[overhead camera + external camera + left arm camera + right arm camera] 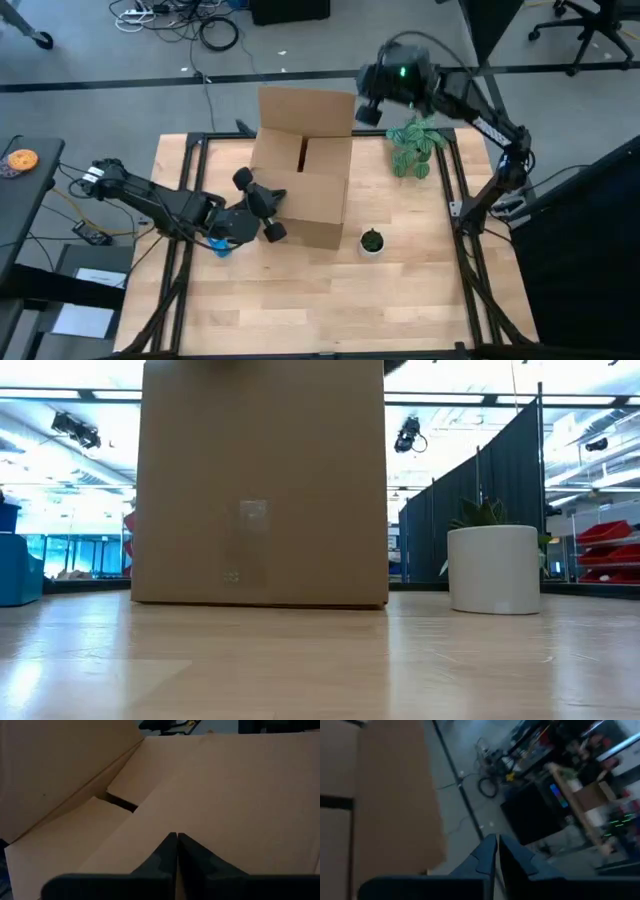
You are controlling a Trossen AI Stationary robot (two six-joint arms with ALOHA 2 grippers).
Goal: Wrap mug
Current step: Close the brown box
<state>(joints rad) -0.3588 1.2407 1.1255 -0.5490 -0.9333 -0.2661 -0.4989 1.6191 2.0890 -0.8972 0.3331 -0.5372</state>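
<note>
Currently I am seeing no mug; the cardboard box, light and stiff, is sitting centre frame. Left hand pinched empty at its lower-left wall; right hand shut empty too, raised beyond its upper right.

Brown cardboard box upright at table centre, flaps partly folded in; no mug visible

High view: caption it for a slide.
Left hand, shut, at the cardboard box; right hand raised beyond it.
</note>
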